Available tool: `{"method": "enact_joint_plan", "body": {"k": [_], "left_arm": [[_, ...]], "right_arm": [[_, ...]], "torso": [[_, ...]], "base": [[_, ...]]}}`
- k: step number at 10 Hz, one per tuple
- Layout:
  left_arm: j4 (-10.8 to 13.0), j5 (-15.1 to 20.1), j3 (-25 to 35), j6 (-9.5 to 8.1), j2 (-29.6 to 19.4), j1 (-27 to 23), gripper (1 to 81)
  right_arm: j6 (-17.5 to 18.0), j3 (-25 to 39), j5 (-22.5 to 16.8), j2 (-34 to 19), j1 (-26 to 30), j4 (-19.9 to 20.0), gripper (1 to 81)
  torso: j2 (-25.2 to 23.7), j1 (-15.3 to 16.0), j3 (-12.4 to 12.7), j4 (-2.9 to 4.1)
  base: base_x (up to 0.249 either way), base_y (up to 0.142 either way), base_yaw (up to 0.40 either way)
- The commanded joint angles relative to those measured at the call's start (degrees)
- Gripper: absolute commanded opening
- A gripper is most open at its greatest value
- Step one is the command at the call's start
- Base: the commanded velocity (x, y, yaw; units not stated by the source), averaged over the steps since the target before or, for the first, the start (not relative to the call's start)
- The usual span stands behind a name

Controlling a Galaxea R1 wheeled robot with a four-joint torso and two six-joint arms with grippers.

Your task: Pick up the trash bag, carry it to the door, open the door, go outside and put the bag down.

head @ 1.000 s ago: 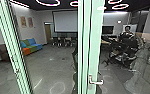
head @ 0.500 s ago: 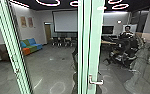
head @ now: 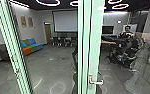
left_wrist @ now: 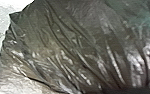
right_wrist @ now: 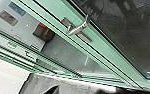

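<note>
The dark, crinkled trash bag [left_wrist: 73,47] shows large in the left wrist view, its folds gathering towards the dark left gripper [left_wrist: 133,90], which is shut on it. A pale green door frame [head: 95,45] with a metal lever handle [head: 95,82] stands upright in the head view. In the right wrist view the lever handle [right_wrist: 78,28] shows close by on the green frame, with nothing seen touching it. A gap lies between this frame and the green post [head: 12,50] at the left.
Through the gap are a grey floor [head: 48,72], a coloured sofa [head: 32,46] and chairs below a white screen [head: 65,22]. Behind the glass at the right is a person [head: 127,31] with a dark control rig. Pale, see-through shapes overlie the glass at the far right.
The dark rig in front of the person has shifted and the person's arms have changed pose. The door frame, handle and room stay as they were in the head view.
</note>
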Motion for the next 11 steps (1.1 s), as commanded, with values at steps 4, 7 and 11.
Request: {"method": "enact_joint_plan", "body": {"k": [4,7,11], "left_arm": [[-0.9,2.8,0.2,-0.24,-0.4,-4.0,1.0],[-1.5,2.8,0.0,-0.24,-0.4,-4.0,1.0],[-2.1,2.7,-0.1,-0.24,-0.3,-4.0,1.0]], "right_arm": [[10.2,-8.7,-17.3,1.9,20.6,8.4,81.1],[17.9,-12.0,-17.0,7.5,23.0,8.4,81.1],[25.8,-16.2,-16.6,14.2,25.7,8.1,81.1]], "torso": [[0.0,0.0,0.0,0.0],[0.0,0.0,0.0,0.0],[0.0,0.0,0.0,0.0]], "base": [[0.0,0.0,0.0],[0.0,0.0,0.0],[0.0,0.0,0.0]]}}
